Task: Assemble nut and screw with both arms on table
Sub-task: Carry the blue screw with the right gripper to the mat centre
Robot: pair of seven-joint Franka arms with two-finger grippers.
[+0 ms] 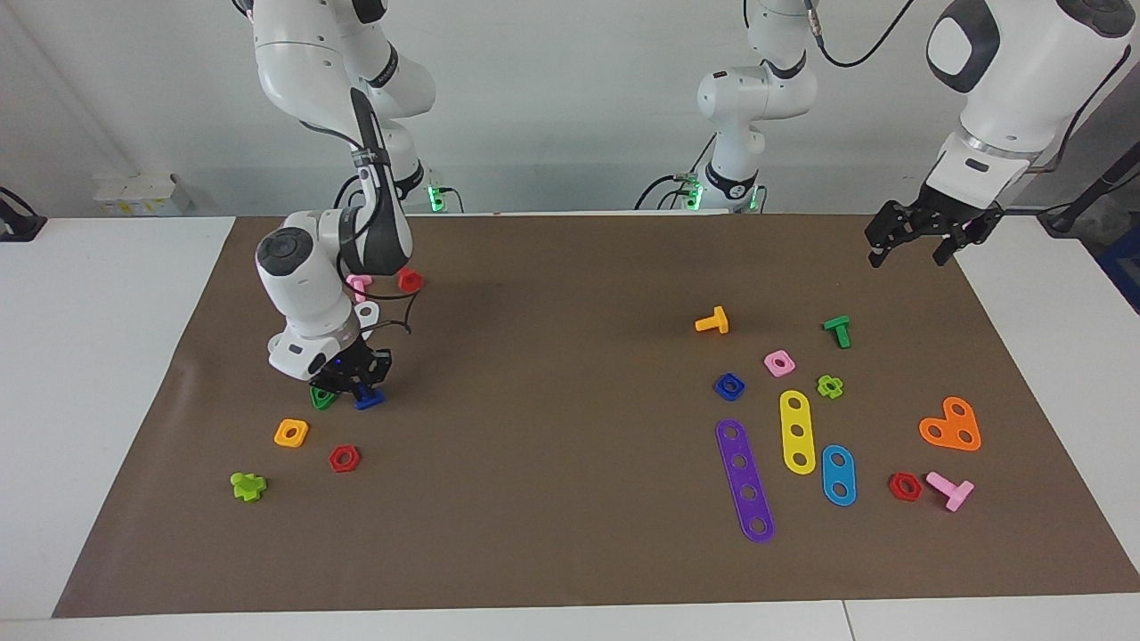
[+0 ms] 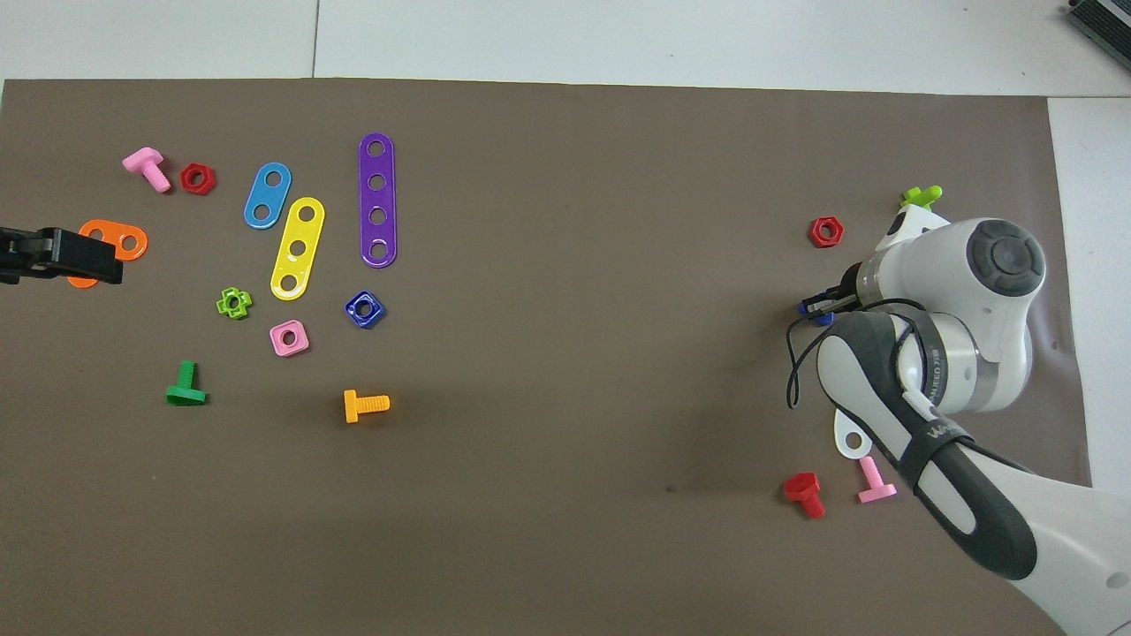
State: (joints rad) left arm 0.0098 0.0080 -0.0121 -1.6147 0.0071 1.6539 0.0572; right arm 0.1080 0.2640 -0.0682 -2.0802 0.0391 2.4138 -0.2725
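The dark blue screw (image 1: 369, 401) lies on the brown mat (image 1: 570, 294) at the right arm's end of the table (image 1: 107, 374). My right gripper (image 1: 356, 385) is down at mat level right on the screw, which peeks out as a blue bit in the overhead view (image 2: 809, 308) beside the right gripper (image 2: 826, 305). The blue nut (image 1: 728, 385) lies flat toward the left arm's end and also shows in the overhead view (image 2: 364, 309). My left gripper (image 1: 916, 239) waits raised and open over that end of the mat, clear of the nut; it shows in the overhead view (image 2: 53, 256) too.
A green triangular nut (image 1: 321, 398) touches the right gripper's side. An orange-yellow square nut (image 1: 291, 433), a red hex nut (image 1: 344, 458) and a lime piece (image 1: 248, 485) lie close by. A pink nut (image 1: 779, 362), a purple strip (image 1: 745, 481) and a yellow strip (image 1: 797, 432) surround the blue nut.
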